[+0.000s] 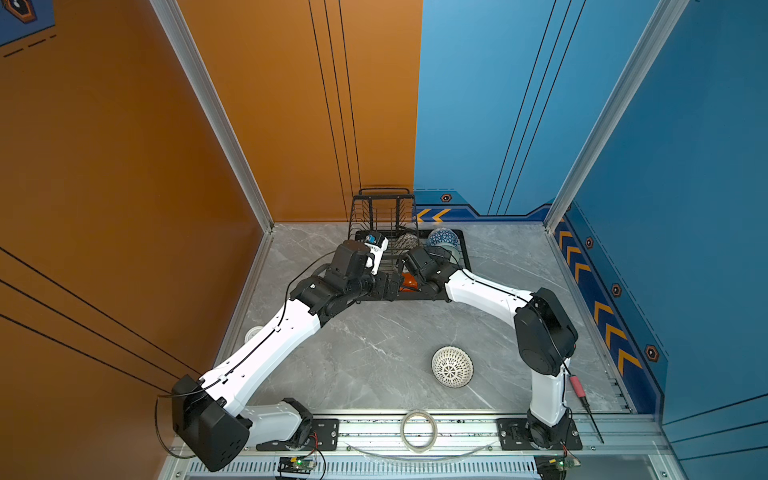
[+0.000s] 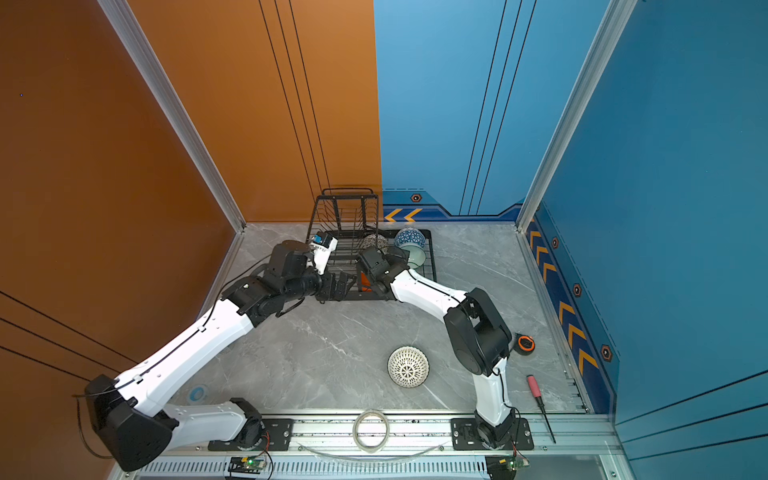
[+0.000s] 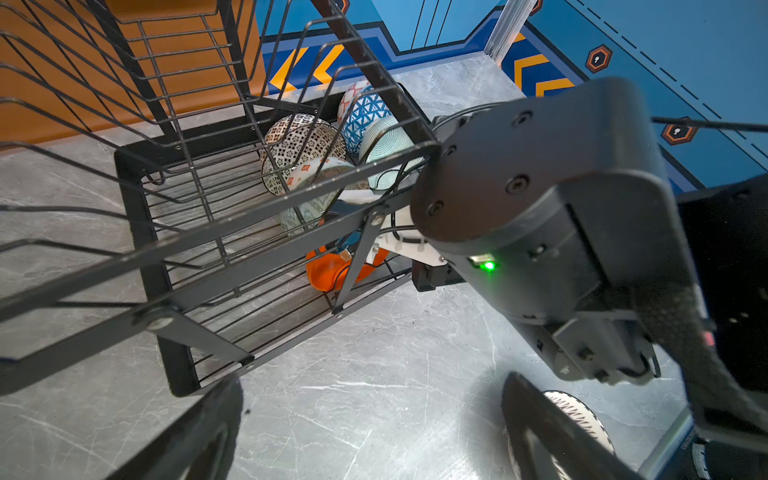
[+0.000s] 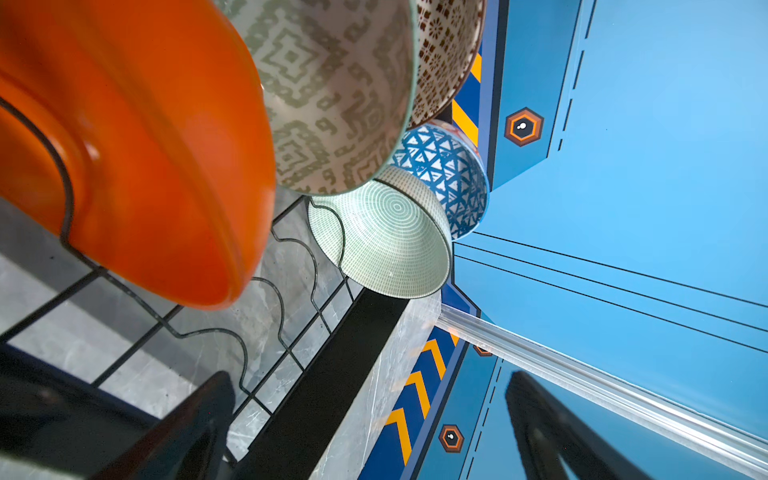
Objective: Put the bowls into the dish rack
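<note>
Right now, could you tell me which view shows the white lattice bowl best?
Both top views: the white lattice bowl sits whole and unobstructed on the table. The left wrist view catches only its edge; the right wrist view misses it.

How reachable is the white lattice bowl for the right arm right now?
Probably yes. The white lattice bowl sits alone on bare table near that arm's base, nothing around it. The right gripper is open and empty at the dish rack, so it must back out first.
</note>
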